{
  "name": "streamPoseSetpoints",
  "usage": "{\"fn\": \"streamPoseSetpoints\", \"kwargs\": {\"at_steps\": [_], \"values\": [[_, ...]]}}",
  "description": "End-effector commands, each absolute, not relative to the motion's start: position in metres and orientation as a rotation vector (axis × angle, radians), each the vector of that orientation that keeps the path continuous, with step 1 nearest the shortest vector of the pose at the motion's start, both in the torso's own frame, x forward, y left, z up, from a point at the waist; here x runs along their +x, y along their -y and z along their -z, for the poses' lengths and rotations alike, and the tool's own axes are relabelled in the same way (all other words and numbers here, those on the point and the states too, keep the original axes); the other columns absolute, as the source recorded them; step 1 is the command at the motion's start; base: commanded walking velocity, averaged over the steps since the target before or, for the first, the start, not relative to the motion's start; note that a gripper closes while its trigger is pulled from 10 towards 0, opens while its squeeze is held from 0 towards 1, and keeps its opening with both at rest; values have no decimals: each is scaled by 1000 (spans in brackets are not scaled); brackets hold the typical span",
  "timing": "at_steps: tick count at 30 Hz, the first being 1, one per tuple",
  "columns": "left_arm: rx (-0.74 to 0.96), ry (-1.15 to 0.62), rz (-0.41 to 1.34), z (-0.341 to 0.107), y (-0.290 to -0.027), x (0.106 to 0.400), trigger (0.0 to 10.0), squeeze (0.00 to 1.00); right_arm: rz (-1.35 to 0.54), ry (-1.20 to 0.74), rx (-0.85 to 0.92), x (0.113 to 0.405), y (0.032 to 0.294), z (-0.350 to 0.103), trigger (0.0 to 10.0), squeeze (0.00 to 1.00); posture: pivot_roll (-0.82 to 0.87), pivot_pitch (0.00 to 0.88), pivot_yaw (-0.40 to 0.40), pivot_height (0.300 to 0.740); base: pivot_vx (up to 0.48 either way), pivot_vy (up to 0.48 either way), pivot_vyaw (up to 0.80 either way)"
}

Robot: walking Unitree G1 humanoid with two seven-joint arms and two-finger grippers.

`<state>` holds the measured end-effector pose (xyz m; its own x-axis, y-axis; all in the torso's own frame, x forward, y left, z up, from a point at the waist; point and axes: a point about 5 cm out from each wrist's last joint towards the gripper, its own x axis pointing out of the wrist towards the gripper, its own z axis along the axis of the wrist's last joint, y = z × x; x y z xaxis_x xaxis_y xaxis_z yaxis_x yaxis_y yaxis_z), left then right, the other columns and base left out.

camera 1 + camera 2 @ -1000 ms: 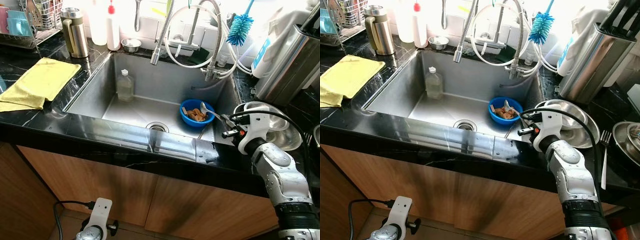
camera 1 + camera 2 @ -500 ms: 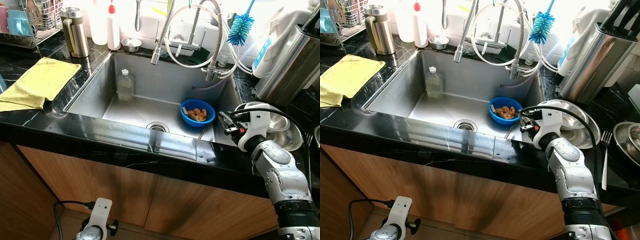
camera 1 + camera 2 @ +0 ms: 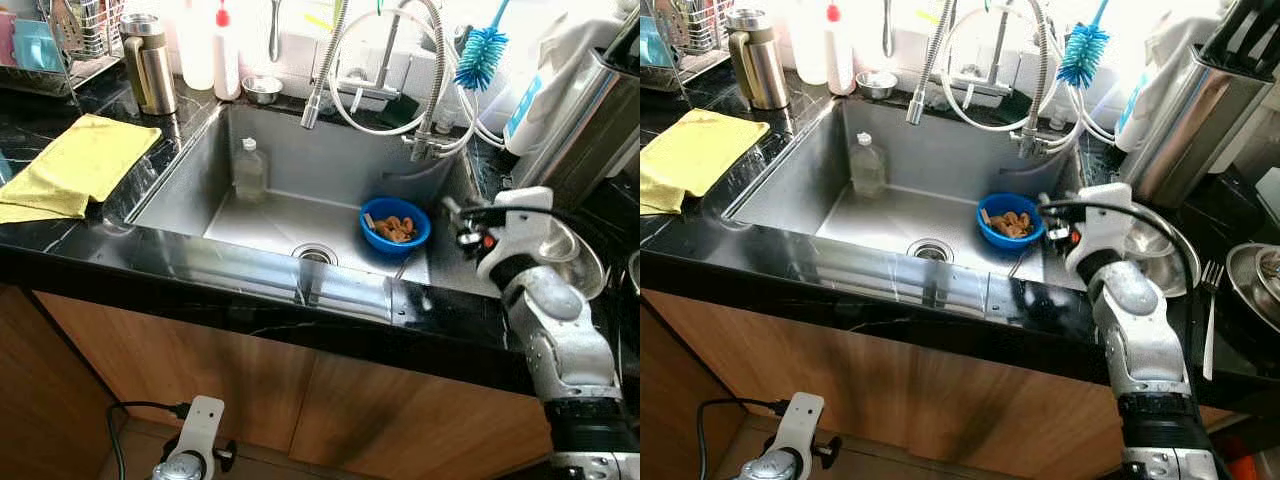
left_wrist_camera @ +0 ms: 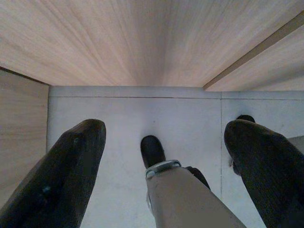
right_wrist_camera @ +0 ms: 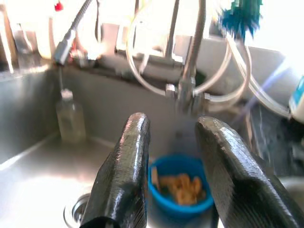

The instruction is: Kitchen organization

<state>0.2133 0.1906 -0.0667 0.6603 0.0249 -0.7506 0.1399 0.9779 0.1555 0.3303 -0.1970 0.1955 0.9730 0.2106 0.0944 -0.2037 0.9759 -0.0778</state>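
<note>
A blue bowl (image 3: 395, 225) holding brownish food scraps sits on the right side of the steel sink (image 3: 190, 185), beside the drain (image 3: 315, 254). My right gripper (image 3: 457, 222) hovers over the sink's right rim, just right of the bowl and pointing toward it. In the right wrist view its fingers (image 5: 128, 161) stand open with nothing between them, and the bowl (image 5: 180, 190) lies below and beyond them. A clear plastic bottle (image 3: 249, 170) stands at the sink's back left. My left gripper (image 4: 165, 128) hangs open by the cabinet, over the floor.
A yellow cloth (image 3: 75, 165) lies on the black counter to the left, with a dish rack (image 3: 60, 40) and a steel flask (image 3: 150, 62) behind. The spring faucet (image 3: 420, 60) and blue brush (image 3: 480, 55) overhang the sink. Steel bowls (image 3: 570, 255) and a fork (image 3: 1210, 300) sit on the right.
A spoon that stood in the blue bowl one second ago no longer shows there. My right gripper has lifted from the bowl's edge and drawn back toward the sink's right rim.
</note>
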Motion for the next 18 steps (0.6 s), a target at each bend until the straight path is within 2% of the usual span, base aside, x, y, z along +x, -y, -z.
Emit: {"fn": "streamPoseSetpoints", "kwargs": {"at_steps": [1,9,18], "values": [[212,-873,75,70,-188,208,10000,0,-175,133,-69,329,202,-204,10000,0,175,62,-143,736,0,0,0],[209,-875,78,71,-188,208,10000,0,-100,75,-68,329,210,-195,10000,0,177,68,-144,736,0,0,0],[202,-877,78,70,-188,208,10000,0,56,-1,-99,326,231,-189,10000,0,171,83,-141,736,0,0,0]]}}
